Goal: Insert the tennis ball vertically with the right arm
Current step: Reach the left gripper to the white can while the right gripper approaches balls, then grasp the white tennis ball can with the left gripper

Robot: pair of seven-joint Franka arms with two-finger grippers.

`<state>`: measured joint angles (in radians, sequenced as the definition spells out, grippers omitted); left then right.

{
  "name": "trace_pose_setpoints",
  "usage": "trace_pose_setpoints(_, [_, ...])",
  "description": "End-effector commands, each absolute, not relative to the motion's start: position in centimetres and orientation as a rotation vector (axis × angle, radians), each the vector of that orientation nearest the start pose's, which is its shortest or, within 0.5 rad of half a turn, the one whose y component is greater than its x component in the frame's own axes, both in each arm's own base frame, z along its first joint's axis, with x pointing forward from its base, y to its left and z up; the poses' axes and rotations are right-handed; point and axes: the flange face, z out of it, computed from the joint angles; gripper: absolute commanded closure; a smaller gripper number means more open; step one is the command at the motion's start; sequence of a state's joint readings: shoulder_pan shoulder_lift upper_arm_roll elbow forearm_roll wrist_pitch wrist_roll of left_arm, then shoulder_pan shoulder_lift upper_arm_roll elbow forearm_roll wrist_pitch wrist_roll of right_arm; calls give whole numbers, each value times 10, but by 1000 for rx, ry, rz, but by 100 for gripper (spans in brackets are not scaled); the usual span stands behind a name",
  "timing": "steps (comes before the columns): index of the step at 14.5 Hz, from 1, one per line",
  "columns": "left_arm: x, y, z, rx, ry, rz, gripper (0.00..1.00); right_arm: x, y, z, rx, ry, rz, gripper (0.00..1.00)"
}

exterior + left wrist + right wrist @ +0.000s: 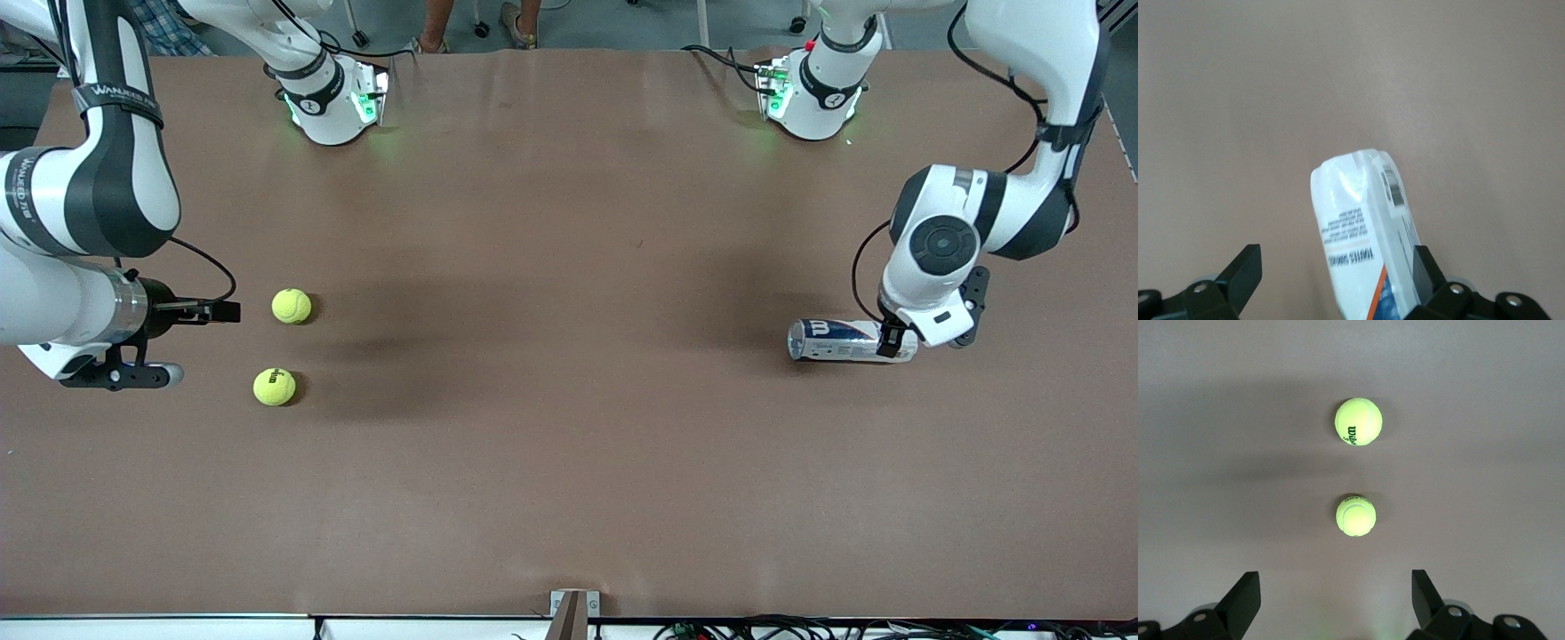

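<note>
Two yellow-green tennis balls lie toward the right arm's end of the table. One tennis ball (pixel 292 306) (pixel 1355 515) is plain. The other tennis ball (pixel 274 387) (pixel 1358 421), nearer the front camera, shows dark lettering. My right gripper (pixel 218 311) (pixel 1336 597) hangs open beside them, nothing between its fingers. A white ball can (pixel 840 340) (pixel 1358 220) with blue and red print lies on its side toward the left arm's end. My left gripper (pixel 893 342) (pixel 1336 273) is above the can, open, nothing between its fingers.
The brown table (pixel 569 427) stretches bare between the balls and the can. Both arm bases (pixel 333 102) (pixel 813 93) stand along its farthest edge. A small bracket (pixel 574 612) sits at the edge nearest the front camera.
</note>
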<state>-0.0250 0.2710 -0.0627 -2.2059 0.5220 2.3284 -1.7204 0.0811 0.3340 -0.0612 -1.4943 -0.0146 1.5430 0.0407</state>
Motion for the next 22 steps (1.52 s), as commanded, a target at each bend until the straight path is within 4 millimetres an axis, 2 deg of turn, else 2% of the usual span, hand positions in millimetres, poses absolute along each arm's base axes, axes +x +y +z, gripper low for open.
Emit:
trace_pose_setpoints(1, [547, -46, 220, -2181, -1716, -343, 0, 632, 15, 461, -3153, 55, 418, 0])
trace_pose_setpoints(5, [550, -62, 198, -2139, -1762, -375, 0, 638, 9, 460, -3152, 60, 367, 0])
trace_pose_setpoints(7, [552, -68, 192, -2132, -1784, -380, 0, 644, 16, 458, -3173, 34, 307, 0])
trace_pose_setpoints(9, [555, -79, 187, -2134, -1795, -386, 0, 645, 6, 456, -3172, 62, 297, 0])
trace_pose_setpoints(12, [554, -84, 176, -2138, -1787, -374, 0, 650, -5, 436, -3170, 95, 332, 0])
trace_pose_setpoints(14, [555, -84, 173, -2148, -1792, -374, 15, 653, -6, 425, -3167, 93, 351, 0])
trace_pose_setpoints(17, [559, -81, 170, -2147, -1795, -367, 21, 657, -6, 410, -3165, 90, 351, 0])
trace_pose_setpoints(19, [562, -79, 173, -2151, -1798, -370, 27, 660, -5, 390, -3164, 87, 378, 0])
trace_pose_setpoints(20, [563, -78, 174, -2150, -1802, -372, 27, 659, -4, 371, -3161, 84, 402, 0])
trace_pose_setpoints(22, [571, -78, 182, -2167, -1790, -368, 27, 657, -4, 346, -3166, 82, 356, 0])
